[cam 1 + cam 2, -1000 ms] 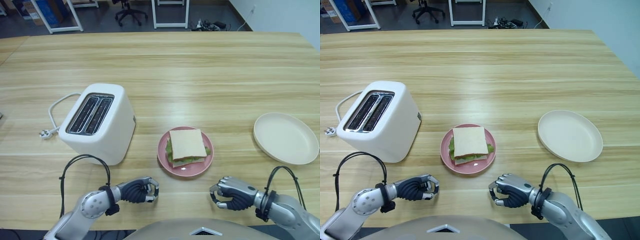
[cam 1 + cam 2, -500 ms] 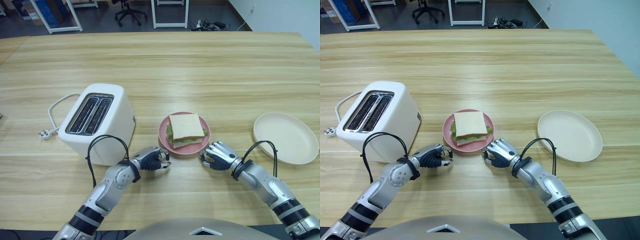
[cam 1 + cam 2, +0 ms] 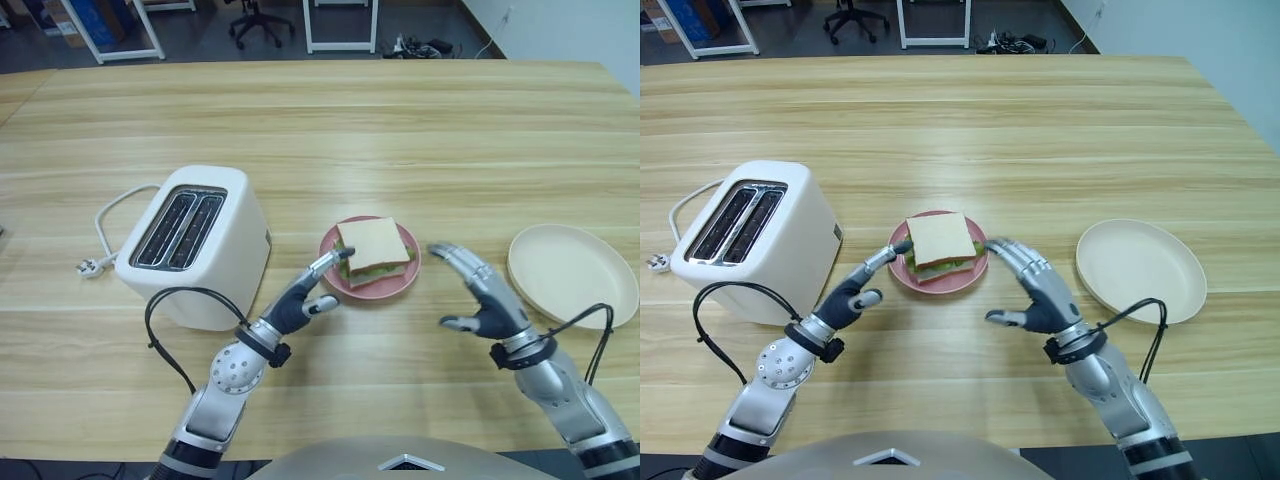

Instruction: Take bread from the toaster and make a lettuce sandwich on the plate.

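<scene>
- Left hand (image 3: 303, 300): silver and dark-grey segmented shell, black cable looped at the wrist. Fingers stretched out flat, holding nothing. The longest fingertip lies at the left rim of the pink plate (image 3: 388, 289); contact cannot be confirmed.
- Right hand (image 3: 480, 292): same build, with a black cable loop at the wrist. Fingers spread and uncurled, palm turned toward the left hand, nothing held. It stands just to the right of the pink plate, apart from it.
- Sandwich (image 3: 373, 246): between the two hands, just ahead of the fingertips. The top slice is square, pale and smooth, with a thin tan crust line. Ruffled green lettuce shows along the edges, with a second slice beneath. It sits on the pink plate, which is round, shallow and glossy.
- Toaster (image 3: 200, 250): left of the left hand and near its wrist. White glossy casing with rounded corners and two long dark slots on top. A small dark marking on the side facing the sandwich is too small to read.
- White cord and plug (image 3: 93, 266): lying on the table beyond the toaster's far-left side.
- Cream plate (image 3: 570, 276): right of the right hand and near it. Round, matte, with a low raised rim.
- Table (image 3: 400, 130): light wood grain in long plank strips, satin finish.
</scene>
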Robot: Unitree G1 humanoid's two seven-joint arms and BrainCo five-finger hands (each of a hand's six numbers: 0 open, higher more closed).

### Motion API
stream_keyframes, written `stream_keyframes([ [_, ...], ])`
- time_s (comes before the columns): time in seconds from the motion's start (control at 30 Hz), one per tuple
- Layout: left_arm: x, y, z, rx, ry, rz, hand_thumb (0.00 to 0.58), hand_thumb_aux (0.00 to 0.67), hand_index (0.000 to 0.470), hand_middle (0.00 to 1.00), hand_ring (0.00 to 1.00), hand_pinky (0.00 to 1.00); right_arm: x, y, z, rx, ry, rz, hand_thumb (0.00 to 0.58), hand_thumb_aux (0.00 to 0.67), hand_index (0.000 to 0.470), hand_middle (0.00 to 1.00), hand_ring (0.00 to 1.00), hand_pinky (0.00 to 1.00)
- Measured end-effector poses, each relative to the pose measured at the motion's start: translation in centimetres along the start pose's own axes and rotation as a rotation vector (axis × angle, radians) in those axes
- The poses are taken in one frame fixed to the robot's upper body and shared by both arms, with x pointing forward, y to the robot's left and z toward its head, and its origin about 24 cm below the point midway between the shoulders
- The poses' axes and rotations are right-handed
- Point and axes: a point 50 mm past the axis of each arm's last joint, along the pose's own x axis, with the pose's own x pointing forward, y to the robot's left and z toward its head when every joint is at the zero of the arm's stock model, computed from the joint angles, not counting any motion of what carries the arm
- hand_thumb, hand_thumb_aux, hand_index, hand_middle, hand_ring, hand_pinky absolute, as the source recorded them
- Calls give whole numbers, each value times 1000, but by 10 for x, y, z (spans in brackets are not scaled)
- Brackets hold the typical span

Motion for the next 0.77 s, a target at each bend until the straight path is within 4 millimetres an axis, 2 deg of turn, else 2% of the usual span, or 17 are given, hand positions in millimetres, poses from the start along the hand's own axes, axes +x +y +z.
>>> stream_keyframes([
  [0.07, 6, 6, 5, -123, -50, 138, 0, 0, 0, 0, 0, 0, 5, -10, 1, 144, 35, -150, 0, 0, 0, 0, 0, 0],
  [0.13, 11, 9, 2, -182, -52, 220, 0, 0, 0, 0, 0, 0, 10, -11, -8, 221, 96, -227, 0, 0, 0, 0, 0, 0],
  [0.33, 17, 27, -24, -237, 13, 483, 0, 0, 0, 0, 0, 0, 20, 5, -24, 321, 167, -281, 0, 0, 0, 0, 0, 0],
  [0.47, 18, 30, -34, -231, 20, 549, 0, 0, 0, 0, 0, 0, 24, 13, -28, 351, 180, -281, 0, 0, 0, 0, 0, 0],
  [0.77, 25, 23, -44, -231, 12, 558, 0, 0, 0, 0, 0, 0, 28, 18, -34, 360, 194, -286, 0, 0, 0, 0, 0, 0],
])
